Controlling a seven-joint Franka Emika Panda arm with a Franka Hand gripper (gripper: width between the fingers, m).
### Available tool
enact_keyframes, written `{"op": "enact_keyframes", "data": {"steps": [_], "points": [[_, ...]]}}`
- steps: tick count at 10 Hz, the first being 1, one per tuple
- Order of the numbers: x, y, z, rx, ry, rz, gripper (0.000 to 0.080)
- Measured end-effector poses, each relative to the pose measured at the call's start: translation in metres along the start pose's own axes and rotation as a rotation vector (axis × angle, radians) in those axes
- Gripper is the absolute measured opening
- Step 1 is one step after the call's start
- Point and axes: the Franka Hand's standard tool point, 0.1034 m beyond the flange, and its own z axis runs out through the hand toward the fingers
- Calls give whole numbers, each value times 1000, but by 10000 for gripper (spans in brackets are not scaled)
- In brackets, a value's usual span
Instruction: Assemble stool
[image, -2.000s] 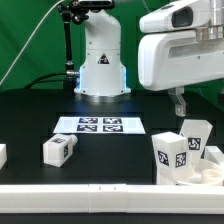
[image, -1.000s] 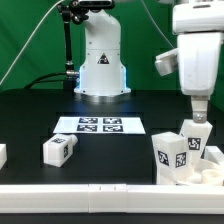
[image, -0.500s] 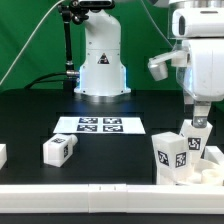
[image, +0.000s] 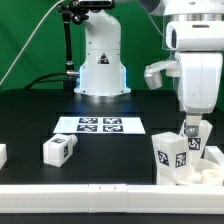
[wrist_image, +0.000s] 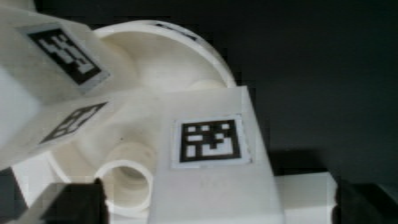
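Exterior view: the gripper (image: 192, 127) hangs vertically over the cluster of stool parts at the exterior view's right, near the front edge of the desk (image: 30, 115). Its fingertips sit at the top of the rear upright leg (image: 198, 140). The front upright leg (image: 171, 153) stands just beside it, toward the exterior view's left, with its tags facing the camera. A low white part (image: 205, 176) lies at their foot; its shape is not legible. 1 loose leg (image: 60, 150) lies on its side well apart from the cluster, at the exterior view's left, in front of the marker board (image: 99, 125). A white bar (image: 90, 192) runs along the desk's front edge.

Wrist view: 2 dark fingers (wrist_image: 338, 188) flank the rear upright leg, 1 on each side. Contact between the pads and the leg cannot be confirmed. It cannot be told whether the gripper is clamping the leg or merely straddling it.
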Motion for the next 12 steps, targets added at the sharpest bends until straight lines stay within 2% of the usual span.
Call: {"op": "enact_keyframes", "data": {"steps": [2, 3, 4, 8, 10, 12], "points": [[0, 0, 0, 0, 0, 1, 390], [0, 0, 0, 0, 0, 9, 390], [0, 0, 0, 0, 0, 45, 334], [-1, 0, 0, 1, 0, 279, 334], [-5, -2, 1, 33, -12, 530, 334], [-5, -2, 2, 27, -5, 725, 337]]}}
